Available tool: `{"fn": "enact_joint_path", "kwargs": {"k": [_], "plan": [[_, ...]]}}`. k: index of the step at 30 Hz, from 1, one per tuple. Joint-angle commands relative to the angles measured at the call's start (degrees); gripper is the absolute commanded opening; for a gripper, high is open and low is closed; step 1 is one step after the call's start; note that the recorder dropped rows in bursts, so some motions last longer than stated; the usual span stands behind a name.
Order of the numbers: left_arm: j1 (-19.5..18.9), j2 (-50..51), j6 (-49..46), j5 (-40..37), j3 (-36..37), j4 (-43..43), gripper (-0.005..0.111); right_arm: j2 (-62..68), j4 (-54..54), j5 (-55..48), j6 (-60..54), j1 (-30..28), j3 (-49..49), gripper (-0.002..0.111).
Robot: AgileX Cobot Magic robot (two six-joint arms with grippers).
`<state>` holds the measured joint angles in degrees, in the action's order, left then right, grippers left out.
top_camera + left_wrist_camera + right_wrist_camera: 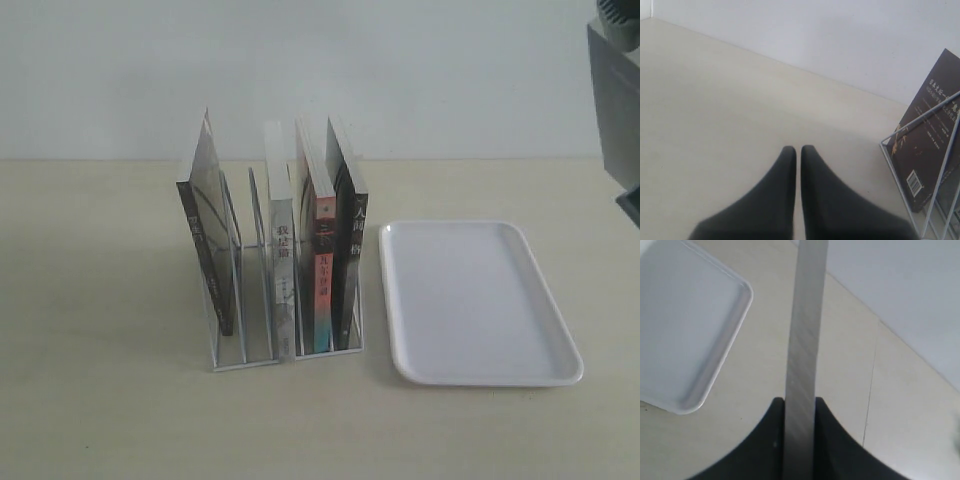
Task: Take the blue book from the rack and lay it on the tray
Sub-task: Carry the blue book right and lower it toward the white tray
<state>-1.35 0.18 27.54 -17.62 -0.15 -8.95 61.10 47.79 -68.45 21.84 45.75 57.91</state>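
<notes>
My right gripper (800, 401) is shut on a thin book held edge-on; only its grey page edge (805, 315) shows, and I take it for the blue book. It hangs above the table, beside a corner of the white tray (715, 365). In the exterior view the tray (480, 372) lies to the right of the white wire rack (240, 362), and no blue spine stands in the rack. My left gripper (798, 148) is shut on nothing, over bare table beside the rack (920, 122).
Several books stand in the rack: a dark grey one (205, 240), a white-spined one (283, 270), a red-and-teal spine (322, 270) and a black spine (352, 260). A dark part of the right arm (615, 100) shows at the top right edge.
</notes>
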Motion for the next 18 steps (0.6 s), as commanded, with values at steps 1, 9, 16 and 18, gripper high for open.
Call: {"fn": "enact_joint_path", "kwargs": {"k": [1, 9, 16, 18], "plan": [[-0.14, -0.18, -0.25, 0.71, 0.15, -0.03, 0.004, -0.56, 7.18, 6.82, -4.43, -1.84, -1.93, 0.0], [-0.14, -0.18, -0.25, 0.71, 0.15, -0.03, 0.004, -0.56, 5.0, 24.56, -15.17, -16.71, -4.05, 0.0], [-0.14, -0.18, -0.25, 0.71, 0.15, -0.03, 0.004, -0.45, -2.58, 27.17, -33.45, -17.21, -4.05, 0.0], [-0.14, -0.18, -0.25, 0.71, 0.15, -0.03, 0.004, -0.45, -3.46, 27.46, -37.06, -17.21, -4.05, 0.0]]}}
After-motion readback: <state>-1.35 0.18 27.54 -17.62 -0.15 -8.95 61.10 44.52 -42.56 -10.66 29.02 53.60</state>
